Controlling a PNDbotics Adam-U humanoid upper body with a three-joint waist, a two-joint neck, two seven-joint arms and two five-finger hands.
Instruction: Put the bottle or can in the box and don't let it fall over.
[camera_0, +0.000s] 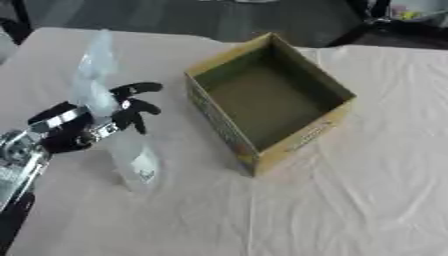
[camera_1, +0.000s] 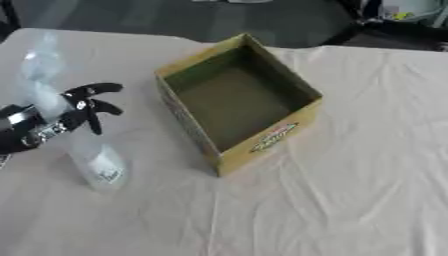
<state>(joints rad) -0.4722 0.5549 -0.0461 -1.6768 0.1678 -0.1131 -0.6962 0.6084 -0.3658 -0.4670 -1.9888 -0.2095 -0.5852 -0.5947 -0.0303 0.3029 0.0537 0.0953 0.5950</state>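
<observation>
A clear plastic bottle (camera_0: 137, 164) with a small label near its base stands upright at the left of the table. My left hand (camera_0: 77, 126) comes in from the left, fingers open and stretched out past the bottle's middle; the fingertips (camera_0: 140, 89) stick out on the box side. Whether the base touches the cloth I cannot tell. The open yellow cardboard box (camera_0: 220, 124) stands to the right of the bottle, a short gap away, and its inside looks bare. My right hand shows in neither view.
A wrinkled pale cloth (camera_0: 350, 200) covers the table. Dark floor and dark furniture legs (camera_0: 372, 25) lie beyond the far edge.
</observation>
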